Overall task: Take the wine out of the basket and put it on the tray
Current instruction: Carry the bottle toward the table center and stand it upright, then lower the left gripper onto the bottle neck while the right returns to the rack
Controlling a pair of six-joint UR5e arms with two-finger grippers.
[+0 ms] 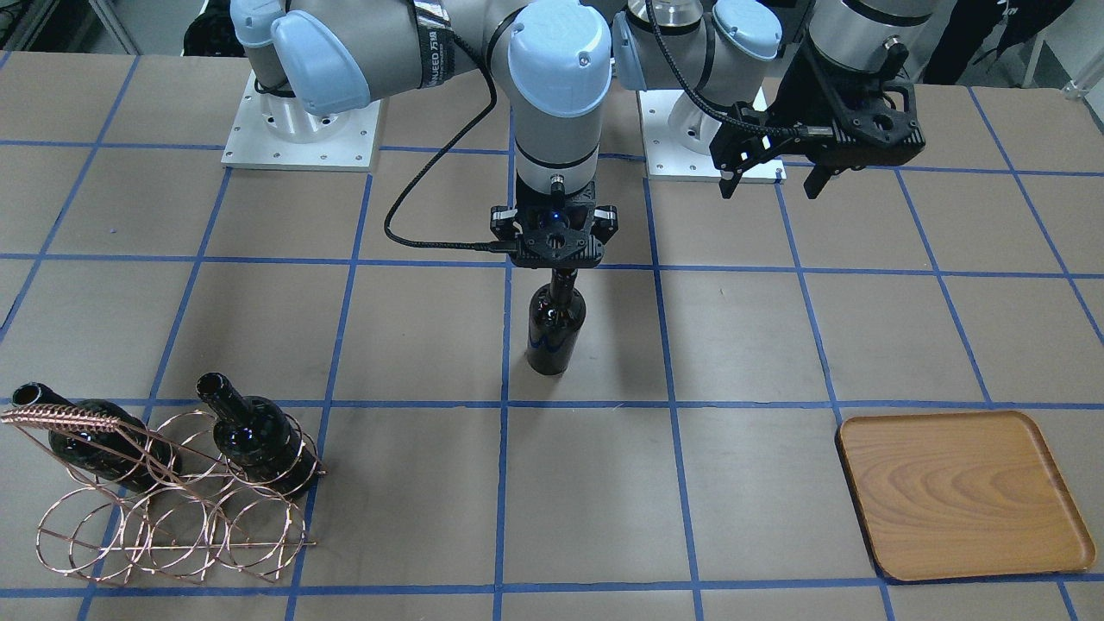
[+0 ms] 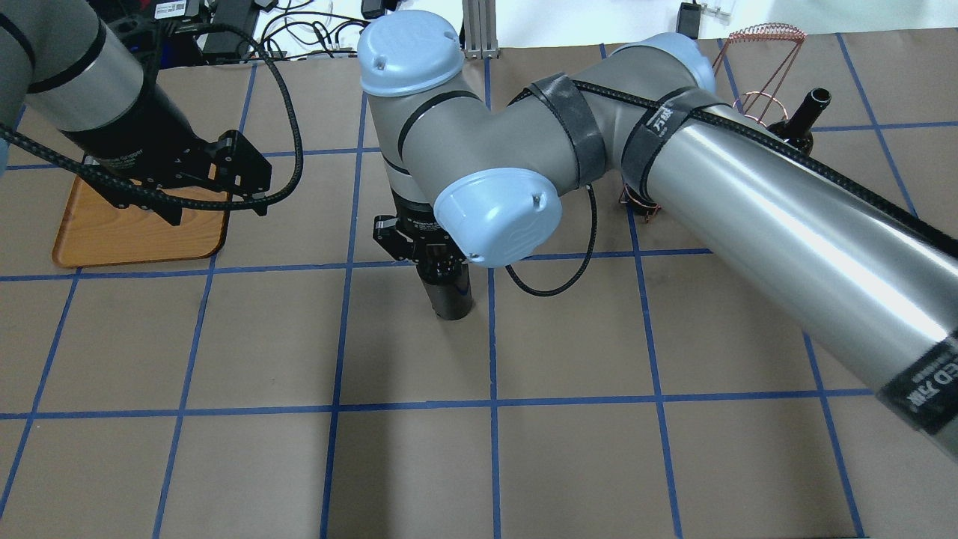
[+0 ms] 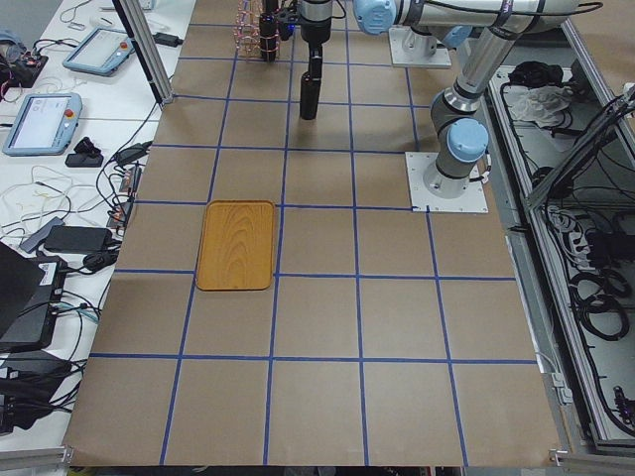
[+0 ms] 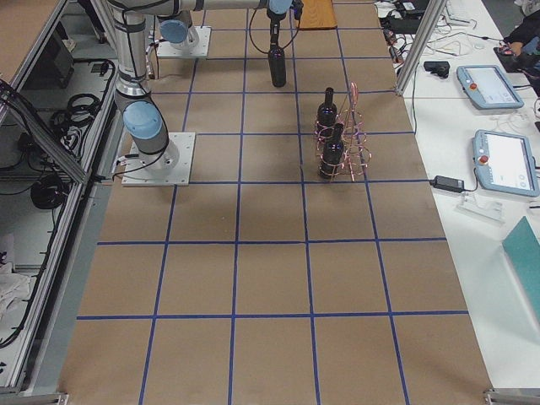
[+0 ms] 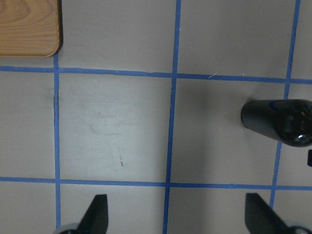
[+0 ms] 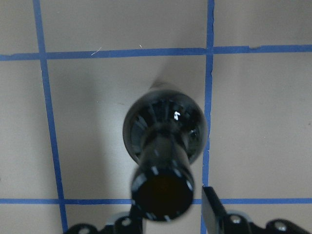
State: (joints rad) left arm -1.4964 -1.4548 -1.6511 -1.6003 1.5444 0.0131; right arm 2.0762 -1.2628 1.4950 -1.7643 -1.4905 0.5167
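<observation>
The right tool [image 1: 562, 269] is opening around the neck of the wine [image 1: 552, 332], just under the mouth. In the wrist view one finger [image 6: 209, 204] is seen hard beside the mouth and the other is hidden behind it. The wine is upright at the middle of the worktop [image 1: 414, 328]; whether its base is touching cannot be told. Two more bottles [image 1: 259, 440] lie in the basket [image 1: 172, 517], and the tray [image 1: 962, 492] is set well apart, on the left arm's side.

A slip is judged the main risk. Glossy glass has the opening tool around its neck alone, so the heavy body could be swung, or let slide, if the wine is carried fast. If it is released off plumb, it could be toppled. A knock is also possible should both arms be brought to it together.

The right arm is stretched from its base to the centre, with the wrist vertical and the tool pointed straight down. The left tool [image 1: 770, 183] is spread wide and empty, raised near its base and aimed down between wine and tray
</observation>
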